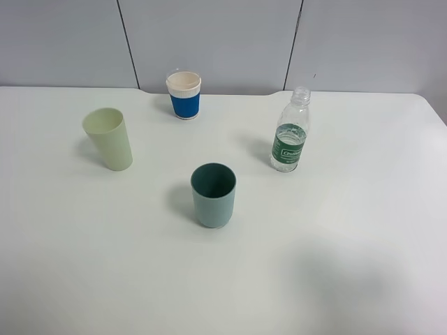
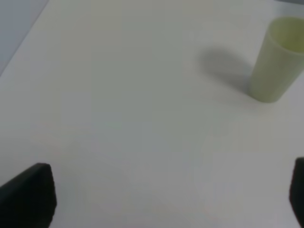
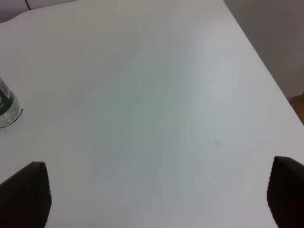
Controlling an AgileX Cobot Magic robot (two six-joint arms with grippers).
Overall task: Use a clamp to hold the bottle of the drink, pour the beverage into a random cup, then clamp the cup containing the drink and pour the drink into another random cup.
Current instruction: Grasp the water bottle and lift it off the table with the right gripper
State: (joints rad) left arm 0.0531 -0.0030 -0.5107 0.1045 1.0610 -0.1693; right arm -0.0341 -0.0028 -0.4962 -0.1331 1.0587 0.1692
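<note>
Landmark: the teal-blue cup (image 1: 214,199) stands upright near the middle of the table (image 1: 363,265), with its darker green inside showing. Whether it holds any liquid cannot be told.
Bottle: the bottle (image 1: 290,139) stands upright to the right of the teal-blue cup and farther back, well apart from it, with its green label towards the high camera.
Other cups: the pale yellow-green tumbler (image 1: 108,138) stands to the left of the teal-blue cup and farther back. The blue-sleeved paper cup (image 1: 184,95) stands behind the teal-blue cup, near the table's far edge under the grey wall (image 1: 209,35).
High view alone: it shows all four vessels at once. The teal-blue cup and the blue-sleeved paper cup show in this view only.
Left wrist view alone: it shows the left clamp (image 2: 164,194) as two black tips at the picture's edges, with the pale yellow-green tumbler (image 2: 278,59) ahead of it and well apart.
Right wrist view alone: it shows the right clamp (image 3: 156,192) as two black tips. The base of the bottle (image 3: 5,107) is cut off at the picture's edge, well apart from the clamp.
Left jaws: spread wide with bare table between them, holding nothing.
Right jaws: spread wide over bare table, holding nothing.
Arm pose: each clamp hangs above the table, angled down and forward. Both are apart from the teal-blue cup and touch nothing.
</note>
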